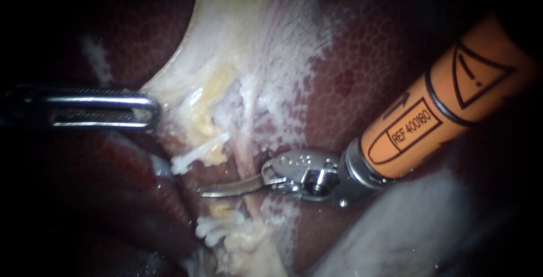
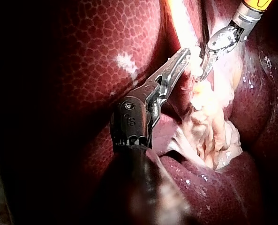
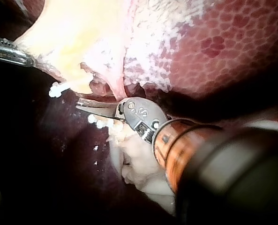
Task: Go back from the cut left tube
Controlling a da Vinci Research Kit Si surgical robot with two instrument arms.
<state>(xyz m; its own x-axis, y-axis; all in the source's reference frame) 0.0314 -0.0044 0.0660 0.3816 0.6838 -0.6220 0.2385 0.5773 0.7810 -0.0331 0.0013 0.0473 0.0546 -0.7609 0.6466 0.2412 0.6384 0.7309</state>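
Cut left tube [image 1: 199, 151]: clipped stumps above and below my right instrument's [image 1: 212, 191] closed jaws, centre frame; withdrawal axis runs upper right; left instrument [image 1: 151, 108] jaws clamp pale tissue [image 1: 226, 45]

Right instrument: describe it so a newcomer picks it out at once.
From the red liver, follow the shaft entering from the upper right down to the pale tissue. The right instrument alone has an orange sleeve; the left instrument is bare steel.

The right instrument [image 1: 215, 190] wore a black-marked orange sleeve [image 1: 430, 118] above a steel wrist [image 1: 305, 175] and curved blades [image 1: 240, 185]; the left instrument [image 1: 150, 110] showed slotted polished steel.
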